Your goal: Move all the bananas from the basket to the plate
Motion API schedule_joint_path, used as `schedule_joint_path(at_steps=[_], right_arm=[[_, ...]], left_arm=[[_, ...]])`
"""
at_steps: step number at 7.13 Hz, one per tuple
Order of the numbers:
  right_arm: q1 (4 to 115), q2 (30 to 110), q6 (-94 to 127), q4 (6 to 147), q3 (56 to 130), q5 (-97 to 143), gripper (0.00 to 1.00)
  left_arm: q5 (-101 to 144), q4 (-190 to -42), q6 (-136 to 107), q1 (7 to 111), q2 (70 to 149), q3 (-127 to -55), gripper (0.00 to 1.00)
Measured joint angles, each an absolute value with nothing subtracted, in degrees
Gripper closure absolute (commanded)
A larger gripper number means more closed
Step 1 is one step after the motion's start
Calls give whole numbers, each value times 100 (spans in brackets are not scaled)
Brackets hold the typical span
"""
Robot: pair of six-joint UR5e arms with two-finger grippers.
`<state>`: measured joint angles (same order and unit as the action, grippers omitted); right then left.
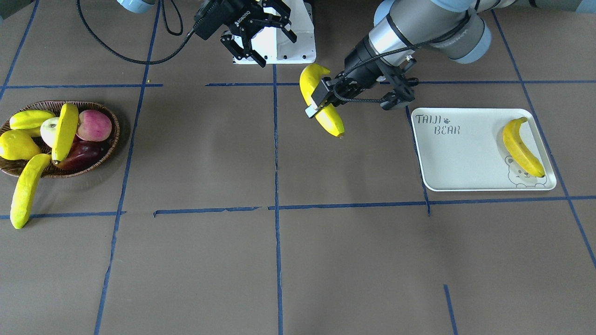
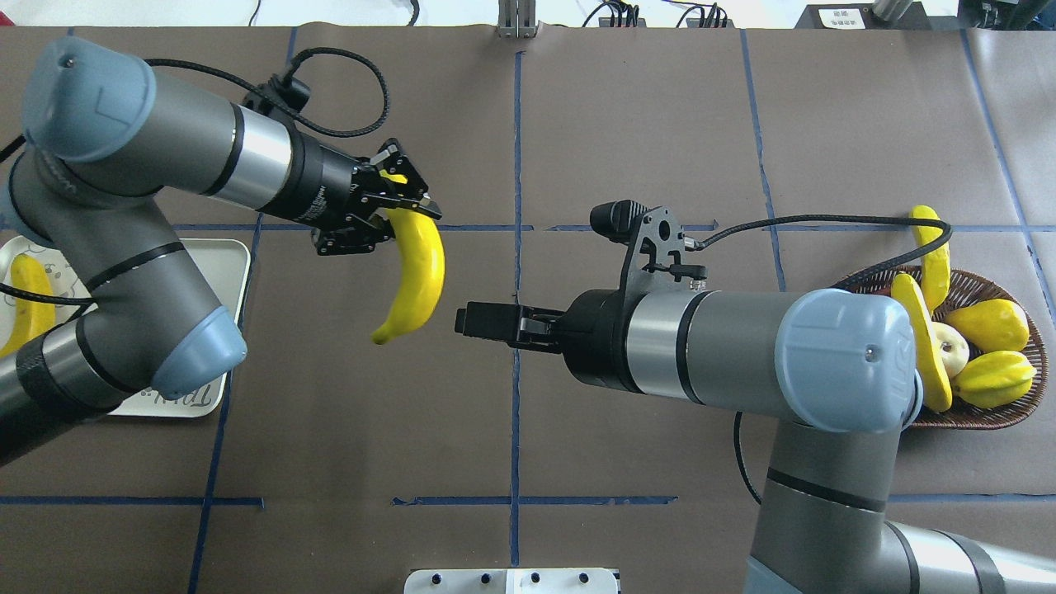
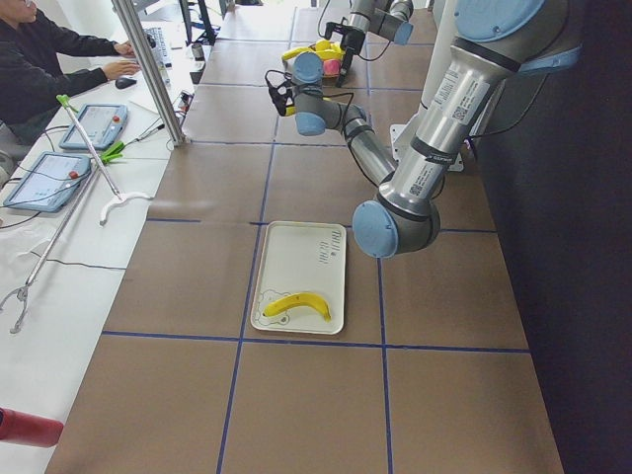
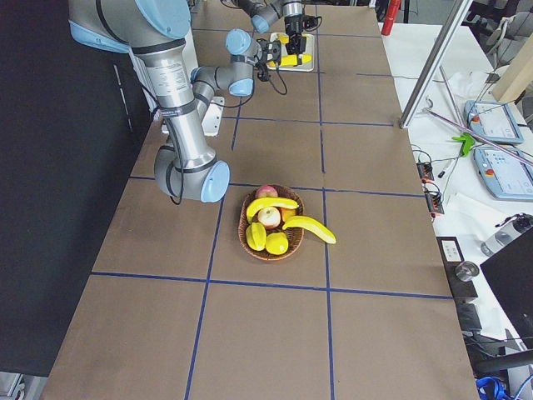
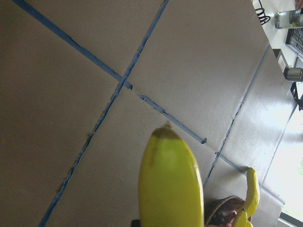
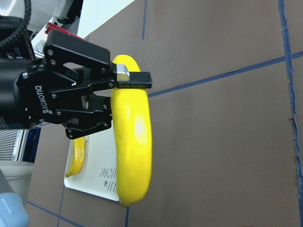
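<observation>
Progress: one banana [image 1: 521, 146] lies on the plate [image 1: 456, 158]. My left end effector [image 1: 321, 100] clamps a second banana [image 2: 417, 272] aloft, short of the plate. My right end effector [image 2: 464, 320] hangs empty, jaws spread. Left to move: a third banana [image 1: 65, 132] in the basket [image 1: 111, 139], a fourth banana [image 1: 28, 190] leaning over its rim onto the worktop [image 1: 298, 260].

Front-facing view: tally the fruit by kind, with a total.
bananas: 4
short yellow fruits: 2
apples: 2
dark purple fruit, kind unclear: 1
Total: 9
</observation>
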<state>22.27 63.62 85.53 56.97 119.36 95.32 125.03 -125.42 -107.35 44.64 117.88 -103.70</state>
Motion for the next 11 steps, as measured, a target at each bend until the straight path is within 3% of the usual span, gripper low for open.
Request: schedule_joint_path(at_steps=[4,7,8,9,11], right_arm=[[2894,6635,8552,6182,12188,10172,0],[3133,6753,8552,6202,12162,10307,0],[3152,6783,8552,6204,12159,10298,0],[3162,6812,8553,6203,12158,10283,0],[3198,6849,8558,6197,12165,10262,0]], left_arm=[[12586,-12313,-7779,5148,9504,-10254,100],[11823,-12329,-7018,5217,8819,-9781,96],[11667,-12329,-6991,5219,8764,-9685,71],[11515,-12325,-6980,5219,8743,-9620,2],[11345,-12341,-6877,5217,8741,-9538,1]])
